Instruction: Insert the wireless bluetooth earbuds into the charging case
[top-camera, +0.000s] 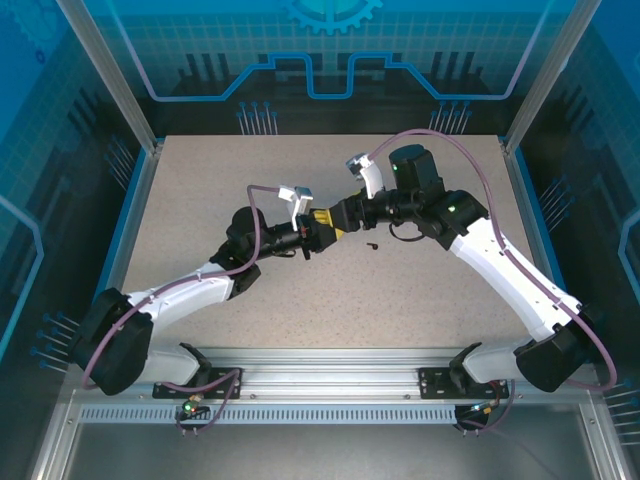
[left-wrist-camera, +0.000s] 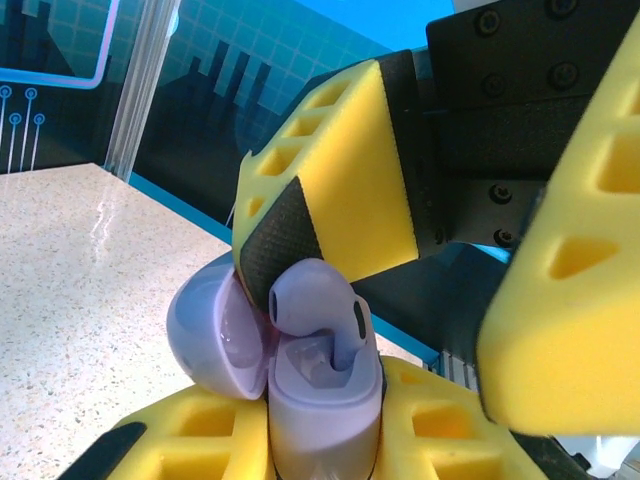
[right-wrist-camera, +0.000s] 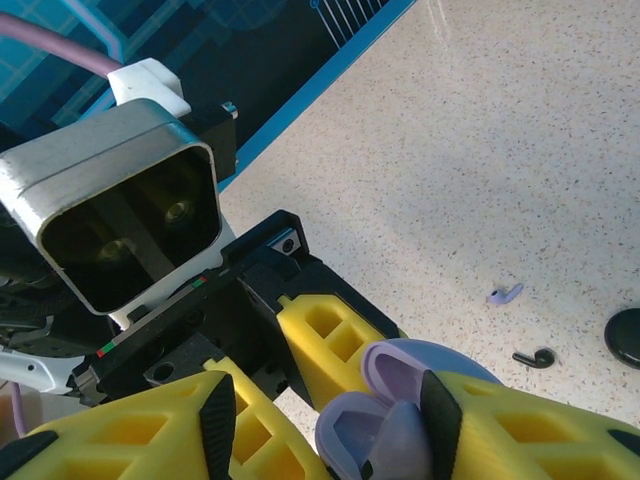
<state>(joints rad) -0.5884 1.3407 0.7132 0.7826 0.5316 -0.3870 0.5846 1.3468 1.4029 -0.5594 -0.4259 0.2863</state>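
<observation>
Left gripper (left-wrist-camera: 320, 445): clamped on lilac charging case (left-wrist-camera: 325, 410), lid up, lilac earbud (left-wrist-camera: 315, 300) stem-down inside. Right gripper (right-wrist-camera: 330, 430): jaws apart, one pad against that earbud. Table (right-wrist-camera: 450, 150), right wrist view: black earbud (right-wrist-camera: 533, 357); loose lilac earbud (right-wrist-camera: 505, 294) at its 11 o'clock; black puck (right-wrist-camera: 625, 338) at its 3 o'clock.

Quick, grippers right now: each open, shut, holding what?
Left gripper: shut on the lilac charging case.
Right gripper: open, straddling the earbud resting in the case.
</observation>
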